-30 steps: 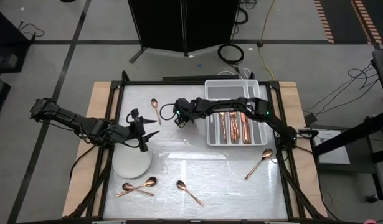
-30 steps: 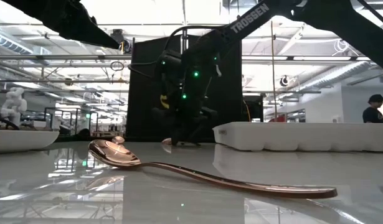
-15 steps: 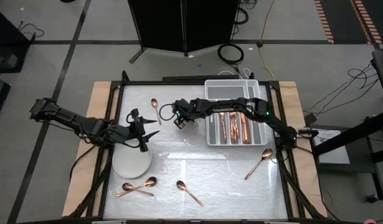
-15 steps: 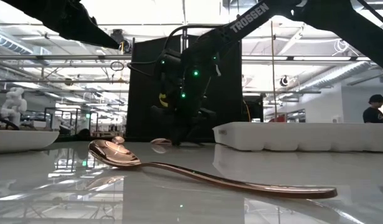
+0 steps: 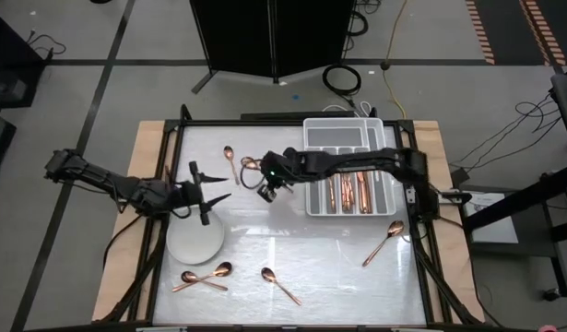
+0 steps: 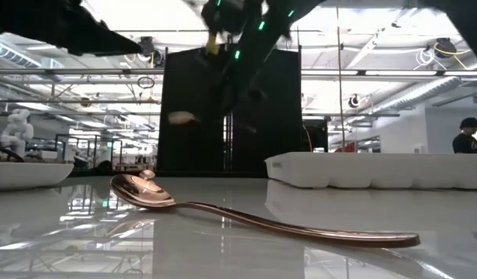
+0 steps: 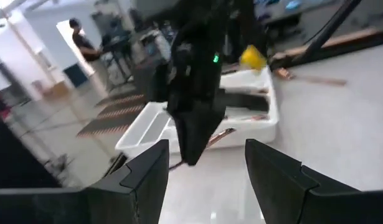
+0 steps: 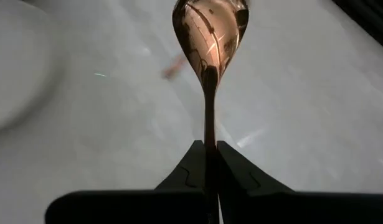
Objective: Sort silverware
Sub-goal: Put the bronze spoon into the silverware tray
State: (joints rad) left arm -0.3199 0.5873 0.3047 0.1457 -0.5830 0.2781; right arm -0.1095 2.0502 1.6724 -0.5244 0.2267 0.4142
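My right gripper (image 8: 210, 147) is shut on a copper spoon (image 8: 210, 28) and holds it above the table's far middle (image 5: 267, 183). In the low view the spoon's bowl (image 6: 181, 118) hangs well above the tabletop. My left gripper (image 7: 207, 180) stands open over the table's left side (image 5: 206, 192), just beyond the white plate (image 5: 194, 244), with nothing between its fingers. The white compartmented tray (image 5: 344, 138) at the far right holds several copper pieces (image 5: 343, 189). My right gripper pinches the spoon's thin handle (image 8: 209, 134) between its two fingers. They come slanting down from the table's right side and lie along the handle. The spoon sticks out past the fingertips, bowl (image 8: 210, 25) foremost, lifted clear of the table.
Loose spoons lie on the table: one at the far left (image 5: 230, 157), two crossed at the near left (image 5: 202, 277), one at the near middle (image 5: 280, 285), also close in the low view (image 6: 222, 211), and one at the right (image 5: 383, 242).
My right gripper has taken hold of a spoon that lay on the table's far middle and risen with it, so the spoon now hangs clear of the tabletop. My left gripper has stayed in about the same place.
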